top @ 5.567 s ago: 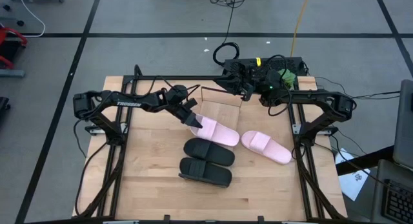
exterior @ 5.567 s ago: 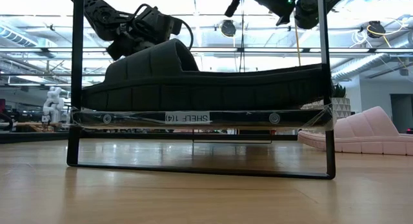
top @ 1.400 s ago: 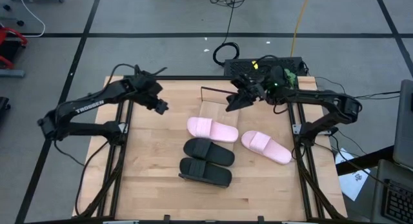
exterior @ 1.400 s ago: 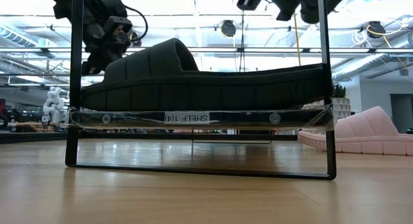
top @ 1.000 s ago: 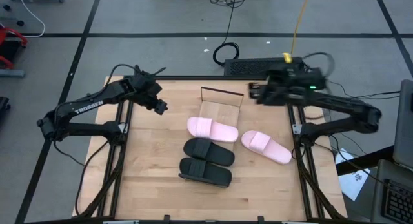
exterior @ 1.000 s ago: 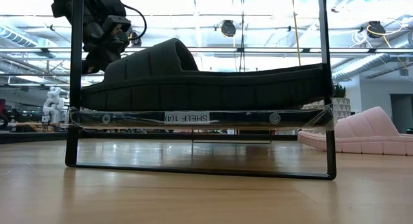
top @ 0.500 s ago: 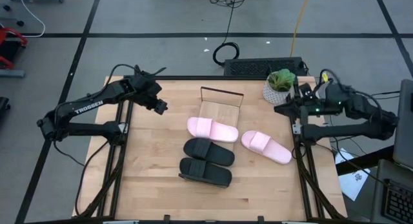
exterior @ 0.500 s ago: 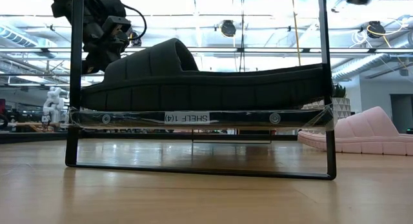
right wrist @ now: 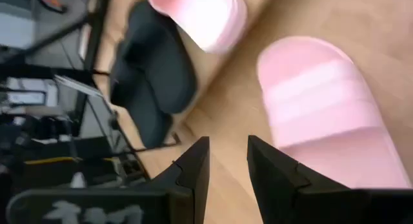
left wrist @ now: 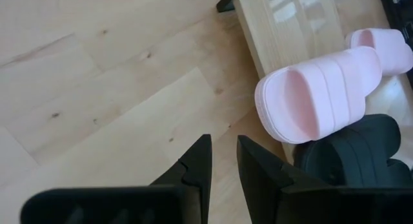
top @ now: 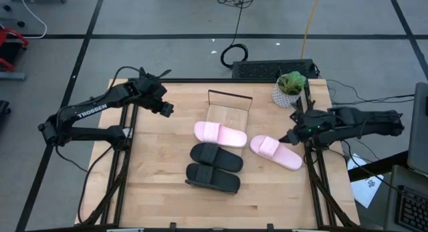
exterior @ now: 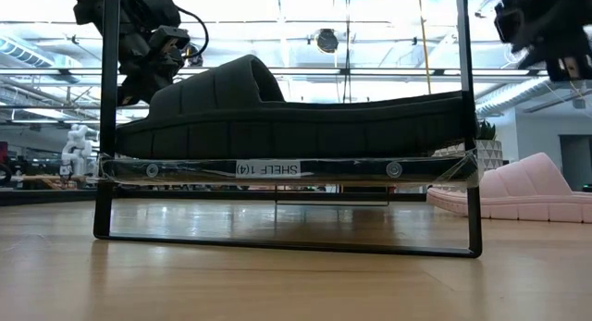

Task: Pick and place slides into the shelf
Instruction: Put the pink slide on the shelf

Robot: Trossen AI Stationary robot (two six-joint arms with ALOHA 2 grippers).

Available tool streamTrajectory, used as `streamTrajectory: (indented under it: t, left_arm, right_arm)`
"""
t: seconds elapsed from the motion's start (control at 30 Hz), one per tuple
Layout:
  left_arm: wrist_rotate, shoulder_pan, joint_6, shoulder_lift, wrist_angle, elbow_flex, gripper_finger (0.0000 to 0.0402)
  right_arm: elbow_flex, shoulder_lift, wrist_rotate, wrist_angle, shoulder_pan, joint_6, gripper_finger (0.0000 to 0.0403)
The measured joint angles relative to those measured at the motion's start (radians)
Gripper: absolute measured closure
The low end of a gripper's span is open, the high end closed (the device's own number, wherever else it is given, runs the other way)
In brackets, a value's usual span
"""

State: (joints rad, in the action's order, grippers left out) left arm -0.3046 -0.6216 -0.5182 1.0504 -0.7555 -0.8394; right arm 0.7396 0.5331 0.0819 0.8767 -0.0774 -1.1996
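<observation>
The shelf (top: 229,110), a light board with a dark wire frame, runs from far to near at mid-table. One pale pink slide (top: 221,134) and two black slides (top: 216,156) (top: 212,178) lie across it. The nearest black slide (exterior: 277,108) rests by its sole on the labelled near end (exterior: 268,168). The second pink slide (top: 275,152) (right wrist: 329,114) lies sole-down on the table to the right. My right gripper (top: 289,136) (right wrist: 228,156) is moving, part open, well above it. My left gripper (top: 167,110) (left wrist: 223,153) waits part open, left of the shelf.
A potted plant (top: 289,88) stands at the table's far right corner. A black box with cables (top: 271,68) sits behind the far edge. Dark frame rails (top: 311,172) run along both sides. Bare wood lies left of the shelf (top: 160,158).
My right arm has swung from the table's far edge out past the right rail, uncovering the plant. It has then come down toward the near side over the right pink slide. The pink slide on the shelf has shifted and turned slightly; the other slides and shelf have not moved.
</observation>
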Motion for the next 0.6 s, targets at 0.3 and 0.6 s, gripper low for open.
streamTrajectory:
  t: [0.3,0.6]
  left_arm:
    - [0.000,0.000,-0.011,0.000,0.000,0.000,0.0332]
    - [0.000,0.000,-0.007,0.000,-0.001,0.000,0.0332]
  right_arm:
    - [-0.109,-0.027,-0.001,0.008,-0.058,-0.068,0.0310]
    - [-0.209,-0.029,-0.112,0.008,-0.111,-0.105,0.0310]
